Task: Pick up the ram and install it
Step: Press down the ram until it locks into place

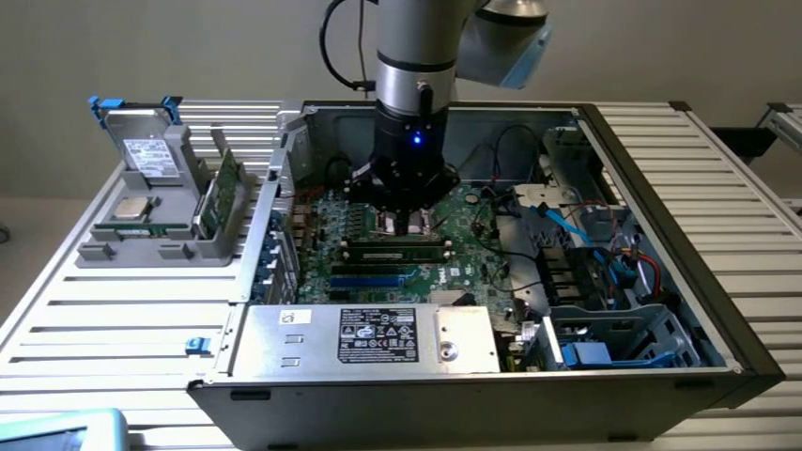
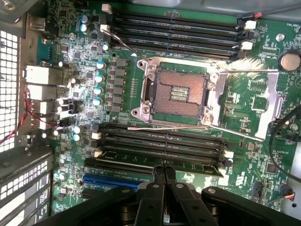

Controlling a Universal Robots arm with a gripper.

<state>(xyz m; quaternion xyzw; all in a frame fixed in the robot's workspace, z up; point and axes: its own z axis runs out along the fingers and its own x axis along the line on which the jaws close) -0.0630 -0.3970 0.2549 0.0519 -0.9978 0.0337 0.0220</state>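
Observation:
The ram (image 2: 122,160), a long green stick with dark chips, lies along a memory slot of the motherboard (image 2: 249,89) just beside the empty processor socket (image 2: 178,94). My gripper (image 2: 164,170) is shut, its two fingertips pressed together and held a little above the stick near its middle. Nothing shows between the fingers. In the exterior view the gripper (image 1: 411,225) stands straight down inside the open computer case (image 1: 652,169), right over the ram (image 1: 439,250).
A grey holder (image 1: 113,252) at the exterior view's left carries a grey drive (image 1: 150,155), a square silver processor (image 1: 131,209) and another green stick (image 1: 223,197). Cables (image 1: 564,225), a power supply (image 1: 376,336) and case walls surround the motherboard.

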